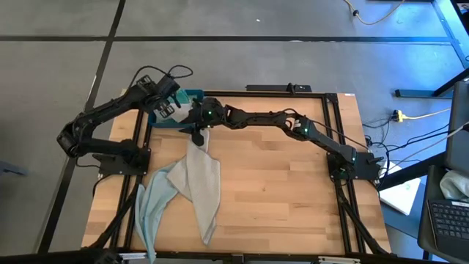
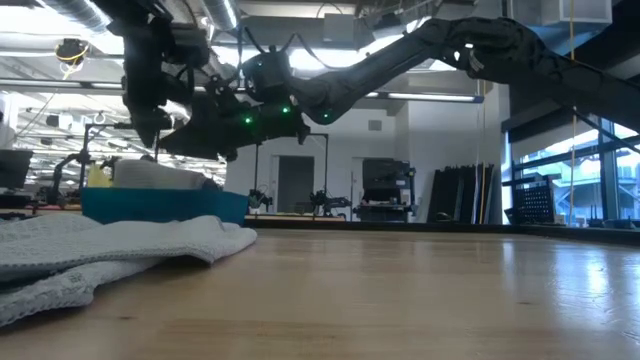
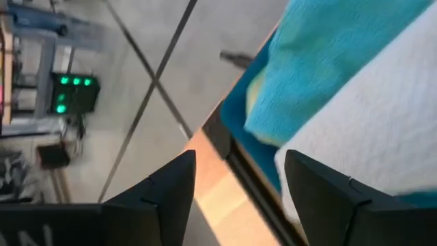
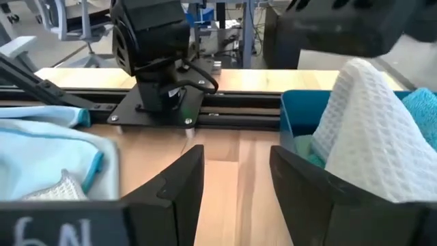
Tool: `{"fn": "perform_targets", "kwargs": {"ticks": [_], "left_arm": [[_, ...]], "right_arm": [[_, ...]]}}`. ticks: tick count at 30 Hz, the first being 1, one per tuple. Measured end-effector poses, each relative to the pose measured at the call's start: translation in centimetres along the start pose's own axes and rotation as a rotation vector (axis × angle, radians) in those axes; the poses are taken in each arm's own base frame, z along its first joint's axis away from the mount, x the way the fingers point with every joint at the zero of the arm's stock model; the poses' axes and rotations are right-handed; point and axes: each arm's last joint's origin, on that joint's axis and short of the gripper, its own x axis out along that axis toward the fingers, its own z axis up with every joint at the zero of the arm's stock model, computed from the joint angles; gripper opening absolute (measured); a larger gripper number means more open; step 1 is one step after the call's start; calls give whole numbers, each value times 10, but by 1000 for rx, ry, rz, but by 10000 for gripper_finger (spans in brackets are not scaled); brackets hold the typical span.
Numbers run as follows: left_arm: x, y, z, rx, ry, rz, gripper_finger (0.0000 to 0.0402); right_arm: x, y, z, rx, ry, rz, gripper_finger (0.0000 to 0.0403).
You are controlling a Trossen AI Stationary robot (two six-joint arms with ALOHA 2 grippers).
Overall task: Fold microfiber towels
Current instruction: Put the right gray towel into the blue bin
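Note:
A dark blue tray (image 4: 290,119) stands at the table's far left. A folded light grey towel (image 4: 362,130) lies in it on a teal towel (image 3: 321,61). My left gripper (image 3: 235,198) hovers open over the tray's edge, with nothing between its fingers; it is also in the high view (image 1: 167,106). My right gripper (image 4: 239,184) is open over bare wood just beside the tray. Another light grey towel (image 1: 204,183) and a pale blue towel (image 1: 152,209) lie rumpled and overlapping on the table's near left. The grey one's far tip reaches under my right gripper (image 1: 198,136).
A black frame rail (image 1: 333,147) runs around the tabletop. The left arm's base (image 4: 160,102) sits on the rail beyond the loose towels. Bare wood (image 1: 278,198) fills the table's middle and right. The floor lies past the tray.

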Motion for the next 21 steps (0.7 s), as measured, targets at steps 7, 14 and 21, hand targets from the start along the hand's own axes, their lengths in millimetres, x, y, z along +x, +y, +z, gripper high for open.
{"fn": "perform_targets", "kwargs": {"ticks": [7, 14, 21], "left_arm": [[-34, -5, -10, 101, -82, -179, 215], [-83, -7, -36, 187, -280, -741, 215], [-50, -36, -40, 314, -146, -731, 212]], "right_arm": [[0, 1, -8, 21, 75, 27, 170], [-19, -14, 4, 73, 137, 79, 170], [-40, -14, 37, 97, 67, 335, 170]]}}
